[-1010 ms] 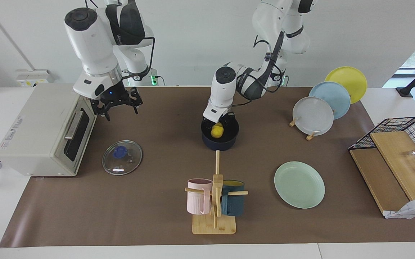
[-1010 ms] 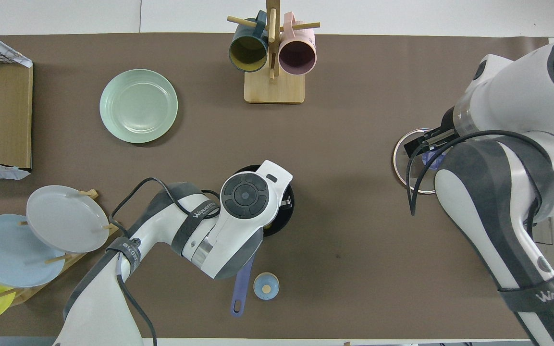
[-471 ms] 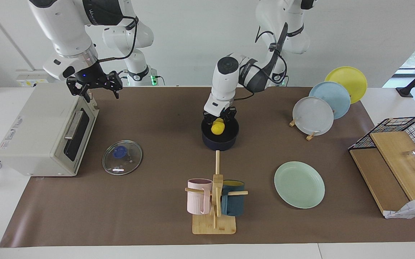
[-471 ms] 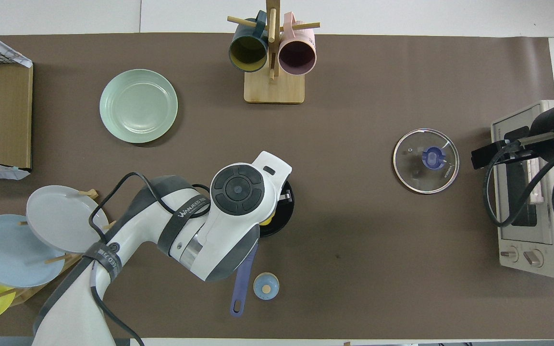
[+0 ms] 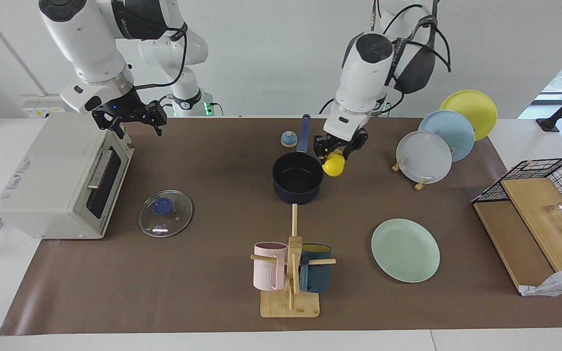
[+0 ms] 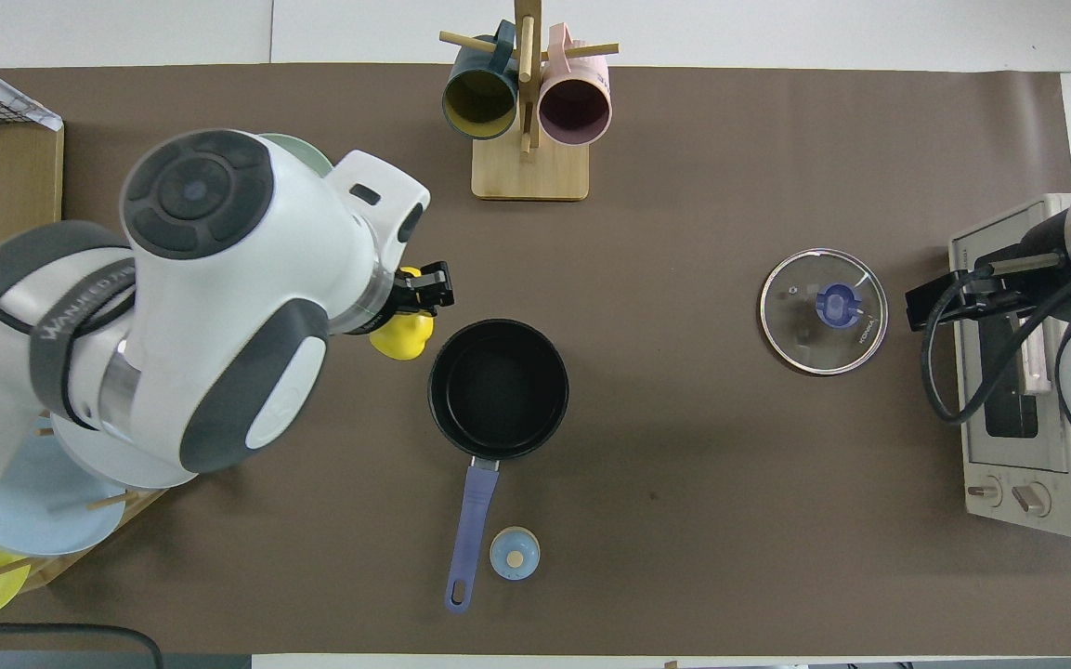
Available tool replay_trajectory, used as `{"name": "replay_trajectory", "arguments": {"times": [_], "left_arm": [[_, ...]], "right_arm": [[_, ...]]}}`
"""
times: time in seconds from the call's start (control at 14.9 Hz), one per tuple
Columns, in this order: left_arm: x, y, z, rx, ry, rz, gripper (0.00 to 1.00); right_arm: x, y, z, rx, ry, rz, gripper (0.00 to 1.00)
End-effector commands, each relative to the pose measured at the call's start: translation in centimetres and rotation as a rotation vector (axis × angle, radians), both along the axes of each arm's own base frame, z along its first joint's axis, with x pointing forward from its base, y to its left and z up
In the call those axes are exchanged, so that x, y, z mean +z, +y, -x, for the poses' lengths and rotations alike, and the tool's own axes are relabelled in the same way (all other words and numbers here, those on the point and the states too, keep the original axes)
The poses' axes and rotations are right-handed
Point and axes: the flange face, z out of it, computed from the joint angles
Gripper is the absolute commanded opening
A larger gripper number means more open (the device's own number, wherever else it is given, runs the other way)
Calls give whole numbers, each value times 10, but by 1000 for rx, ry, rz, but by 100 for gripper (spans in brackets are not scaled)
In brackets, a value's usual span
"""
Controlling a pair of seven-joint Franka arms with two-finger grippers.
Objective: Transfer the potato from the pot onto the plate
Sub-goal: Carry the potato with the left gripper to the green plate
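My left gripper (image 5: 338,150) is shut on the yellow potato (image 5: 333,166) and holds it in the air over the brown mat, just outside the rim of the pot (image 5: 298,178) toward the left arm's end of the table. The potato also shows in the overhead view (image 6: 400,337). The navy pot (image 6: 498,388) is empty, its blue handle pointing toward the robots. The mint-green plate (image 5: 405,249) lies flat, farther from the robots than the pot; in the overhead view the left arm hides almost all of it. My right gripper (image 5: 129,119) is open and empty over the oven's front edge.
A glass lid (image 5: 165,213) lies next to the toaster oven (image 5: 51,180). A mug rack (image 5: 290,273) stands farther out than the pot. A rack of grey, blue and yellow plates (image 5: 424,157) is beside the held potato. A small blue knob (image 5: 288,139) sits by the pot handle.
My left gripper lifted the potato out of the pot and carried it up and toward the left arm's end. My right gripper rose from the lid to over the oven, then held still.
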Motion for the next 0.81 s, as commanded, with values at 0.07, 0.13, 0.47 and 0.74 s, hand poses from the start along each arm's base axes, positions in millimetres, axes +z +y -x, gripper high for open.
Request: {"name": "replay_trajectory", "arguments": {"times": [0.07, 0.13, 0.47, 0.74], "left_arm": [[-15, 97, -73, -81, 12, 50, 0], [-22, 113, -90, -122, 4, 50, 0], [-109, 161, -155, -195, -63, 1, 0], [-164, 178, -171, -202, -57, -59, 0]], "right_arm": [[8, -2, 3, -24, 1, -1, 100], [8, -5, 2, -28, 3, 1, 100], [8, -12, 2, -42, 3, -4, 100], [9, -16, 2, -50, 3, -7, 100]]}}
